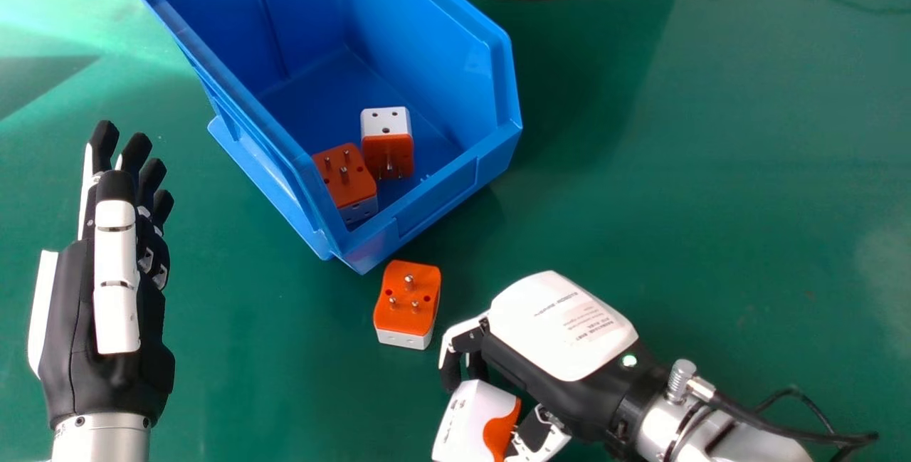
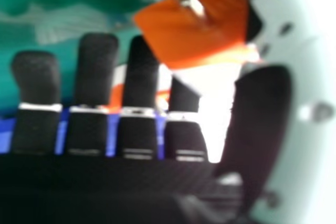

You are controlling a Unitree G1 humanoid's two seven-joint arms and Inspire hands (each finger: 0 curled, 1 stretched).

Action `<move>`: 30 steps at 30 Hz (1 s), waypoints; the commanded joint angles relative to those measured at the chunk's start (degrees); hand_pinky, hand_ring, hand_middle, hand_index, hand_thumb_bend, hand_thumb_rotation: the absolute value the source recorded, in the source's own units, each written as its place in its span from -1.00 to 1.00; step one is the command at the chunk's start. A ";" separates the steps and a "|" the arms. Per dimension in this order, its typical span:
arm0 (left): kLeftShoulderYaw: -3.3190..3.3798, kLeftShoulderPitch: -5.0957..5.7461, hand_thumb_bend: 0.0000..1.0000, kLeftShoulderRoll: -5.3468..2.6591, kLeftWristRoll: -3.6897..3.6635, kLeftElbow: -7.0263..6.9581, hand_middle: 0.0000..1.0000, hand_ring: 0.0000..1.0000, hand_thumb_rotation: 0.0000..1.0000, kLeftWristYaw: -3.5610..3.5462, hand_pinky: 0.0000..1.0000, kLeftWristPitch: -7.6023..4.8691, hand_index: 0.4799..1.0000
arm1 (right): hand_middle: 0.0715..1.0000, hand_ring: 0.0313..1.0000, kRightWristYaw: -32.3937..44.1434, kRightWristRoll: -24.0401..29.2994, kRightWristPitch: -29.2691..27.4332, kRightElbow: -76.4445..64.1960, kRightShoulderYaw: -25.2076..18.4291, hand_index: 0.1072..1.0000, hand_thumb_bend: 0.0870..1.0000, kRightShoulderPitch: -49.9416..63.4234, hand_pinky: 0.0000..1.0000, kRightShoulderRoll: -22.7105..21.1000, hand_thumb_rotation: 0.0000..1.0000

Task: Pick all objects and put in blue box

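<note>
1. The fingers of my right hand [image 1: 562, 327] are bent against my thumb, with the held adapter [image 1: 466, 416] clamped between them; whether it rests on the table [image 1: 676, 234] or hangs above it, I cannot tell.
2. I judge it light and stiff, sturdy enough for a firm pinch, though its smooth casing could slide or twist against me. Opposite white sides are the best place to grip, keeping me off the metal pins (thin things, and likely to snag).
3. Between my fingers and thumb, it looks like a chunky white block with rounded corners, an orange pin-bearing face and a curved orange patch at its side.
4. Just past my right fingertips, towards the box, the loose adapter [image 1: 406, 316] lies pins up, orange above white. It should take the same side-to-side pinch.
5. Farther out from those fingers stands the blue box [image 1: 441, 195], holding a tilted adapter [image 1: 349, 191] and, touching or very near it, a white-topped adapter [image 1: 386, 143] with holes showing.
6. Well apart, across from my right fingers, my left hand [image 1: 107, 334] is idle at the head view's left, its fingers straight.
</note>
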 commanded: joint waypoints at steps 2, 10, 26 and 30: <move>0.21 0.30 -0.08 -0.10 0.68 -1.29 0.96 0.96 0.85 0.27 1.00 -1.15 1.00 | -0.18 -0.31 1.01 1.37 0.89 -2.68 -1.01 -0.02 -0.09 0.87 -0.54 -0.23 -1.00; 0.14 0.43 -0.07 -0.37 0.41 -1.23 0.97 0.96 0.86 0.13 1.00 -1.35 1.00 | -0.18 -0.33 1.95 2.71 1.42 -5.86 -2.21 -0.01 -0.10 2.12 -0.57 -0.63 -1.00; 0.23 0.00 -0.06 -0.29 0.48 -1.14 0.97 0.94 0.84 0.01 0.95 -1.16 1.00 | -0.18 -0.33 0.94 3.98 0.25 -7.78 -4.21 0.00 -0.10 3.70 -0.54 -0.26 -1.00; 0.24 0.04 -0.07 -0.27 0.61 -1.53 0.97 0.95 0.84 0.31 0.96 -0.68 1.00 | -0.18 -0.33 0.78 3.99 -0.08 -7.35 -4.13 0.00 -0.10 3.56 -0.54 -0.20 -1.00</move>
